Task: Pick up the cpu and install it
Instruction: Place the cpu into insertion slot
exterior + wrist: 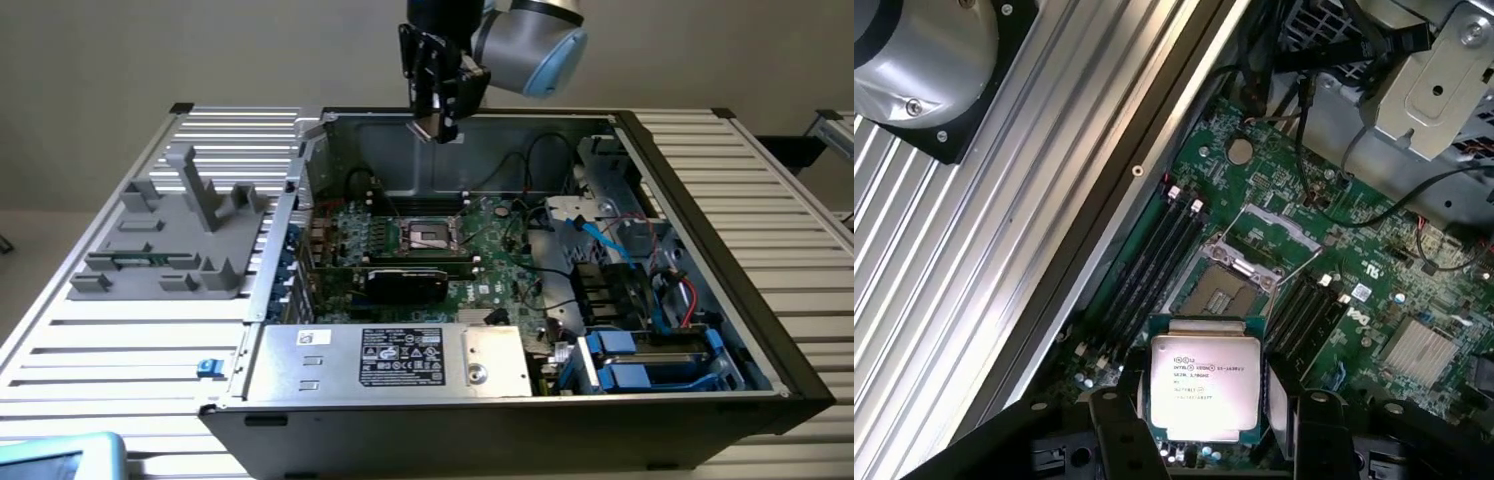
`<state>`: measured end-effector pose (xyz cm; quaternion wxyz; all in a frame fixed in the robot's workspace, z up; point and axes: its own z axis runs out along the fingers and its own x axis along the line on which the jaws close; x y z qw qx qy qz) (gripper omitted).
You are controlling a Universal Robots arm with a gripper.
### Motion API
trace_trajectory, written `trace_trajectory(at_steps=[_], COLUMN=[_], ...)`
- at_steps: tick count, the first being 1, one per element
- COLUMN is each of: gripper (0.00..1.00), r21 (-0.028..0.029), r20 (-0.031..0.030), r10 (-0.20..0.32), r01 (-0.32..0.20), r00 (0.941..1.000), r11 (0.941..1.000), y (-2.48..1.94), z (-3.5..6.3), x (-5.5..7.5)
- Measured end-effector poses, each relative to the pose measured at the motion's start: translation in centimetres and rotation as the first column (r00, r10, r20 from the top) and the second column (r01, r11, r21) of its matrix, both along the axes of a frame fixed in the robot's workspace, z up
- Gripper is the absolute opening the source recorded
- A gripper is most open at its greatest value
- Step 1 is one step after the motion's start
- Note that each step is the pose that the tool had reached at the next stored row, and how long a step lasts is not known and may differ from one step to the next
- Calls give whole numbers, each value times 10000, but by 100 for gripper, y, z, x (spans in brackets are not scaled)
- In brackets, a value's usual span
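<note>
My gripper (pixel 437 128) hangs high over the back of the open computer case, shut on the cpu (pixel 1204 382), a small square chip with a silvery top and printed lettering. In the wrist view the chip sits between my two black fingers (pixel 1116 432), held by its edges. Below it lies the green motherboard (pixel 501 255) with the dark square socket (pixel 430 236); the socket (pixel 1226 290) has its metal frame swung open. The cpu (pixel 430 128) is well above the socket and apart from it.
The case (pixel 534 385) lies open on a slatted metal table (pixel 120 340). A grey plastic tray with upright posts (pixel 180 235) stands at the exterior view's left. Cables, drive bays and a power supply (pixel 400 360) crowd the case. RAM slots (pixel 1154 265) flank the socket.
</note>
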<state>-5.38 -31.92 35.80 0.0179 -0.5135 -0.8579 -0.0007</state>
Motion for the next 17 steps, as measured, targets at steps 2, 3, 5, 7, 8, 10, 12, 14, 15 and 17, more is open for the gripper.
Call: trace_trajectory(at_steps=[2,3,5,7,8,10,12,14,15,17], gripper=[56,56,56,56,56,56,56,56,56,56], r21=[1,1,1,-59,-132,-291,-374,-403,-413,-429], r20=[0,0,0,8,20,45,57,62,64,66], r10=[-339,-517,-846,-1063,-1127,-1258,-1425,-1653,-1779,-2041], r01=[339,517,846,1063,1127,1258,1426,1654,1780,2041], r00=[9994,9987,9964,9943,9936,9921,9898,9862,9840,9789], r11=[9994,9987,9964,9943,9935,9916,9891,9854,9832,9780], y=[0,0,0,0,0,0,0,0,0,0], z=[-1,-1,-2,-4,-6,-7,-9,-12,-14,-18], x=[0,0,0,0,0,0,0,0,0,0])
